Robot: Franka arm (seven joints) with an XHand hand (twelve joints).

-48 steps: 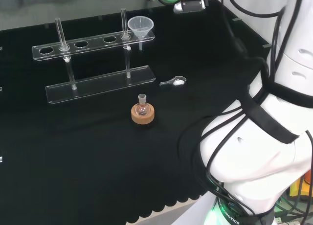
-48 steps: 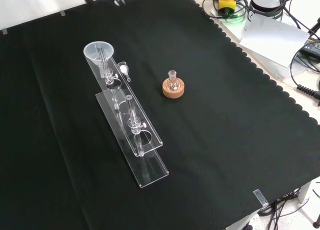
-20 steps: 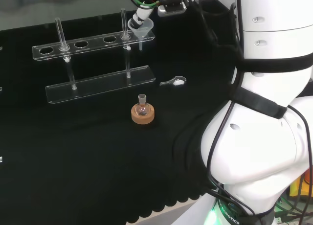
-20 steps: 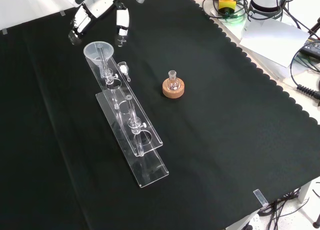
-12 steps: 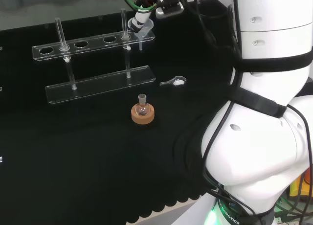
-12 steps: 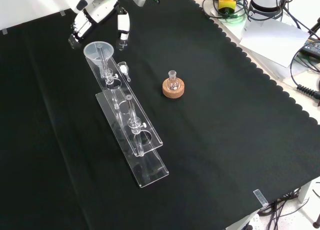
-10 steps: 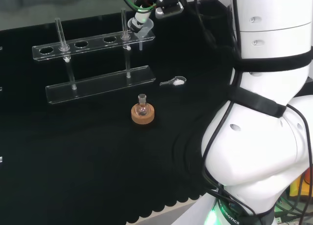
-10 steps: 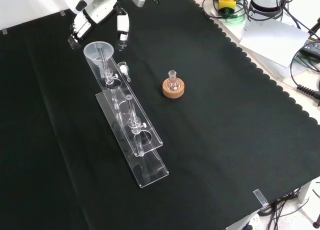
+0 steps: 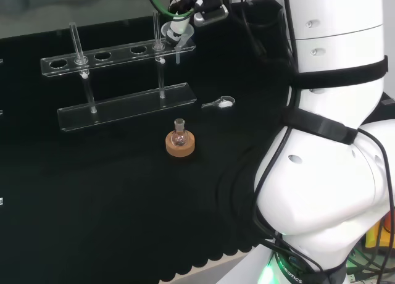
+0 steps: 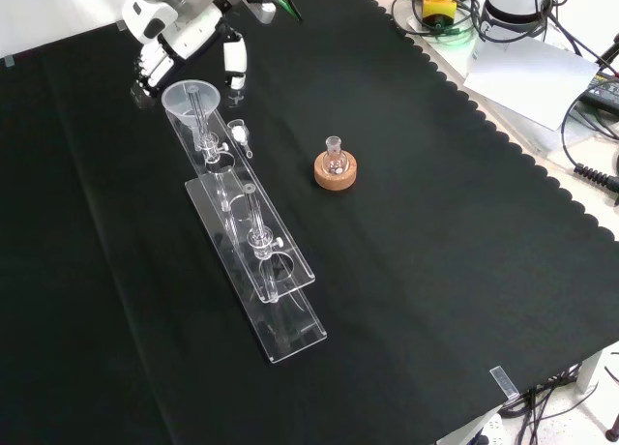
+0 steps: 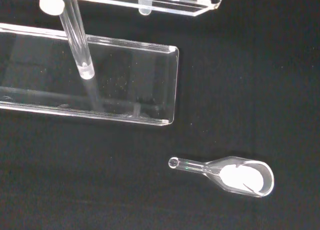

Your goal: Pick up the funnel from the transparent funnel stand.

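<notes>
A: Funnel (image 10: pixel 191 101) first: a clear cone sitting in the end hole of the transparent funnel stand (image 10: pixel 253 261), at the end nearest the arm in the front view. In the head view the funnel (image 9: pixel 177 36) is mostly behind the hand (image 9: pixel 180 12).

B: The front view shows the hand (image 10: pixel 184 29) better. Its fingers reach down on either side of the cone's rim, spread and fairly straight, one fingertip (image 10: pixel 234 77) to the right of it, another to the left. I can't see any of them touching the funnel.

A: The wrist view gives something else: the stand's flat base plate (image 11: pixel 125 90) with rounded corners, a clear post rising from it, and the funnel's stem tip poking under the upper shelf.

B: And a small clear scoop (image 11: pixel 235 175), short-handled, with white powder in its bowl, lying on the black cloth (image 10: pixel 435 232) beside the base.

A: Away from the stand, a little round glass flask (image 10: pixel 335 157) sits upright in a cork ring (image 10: pixel 336 171).
</notes>
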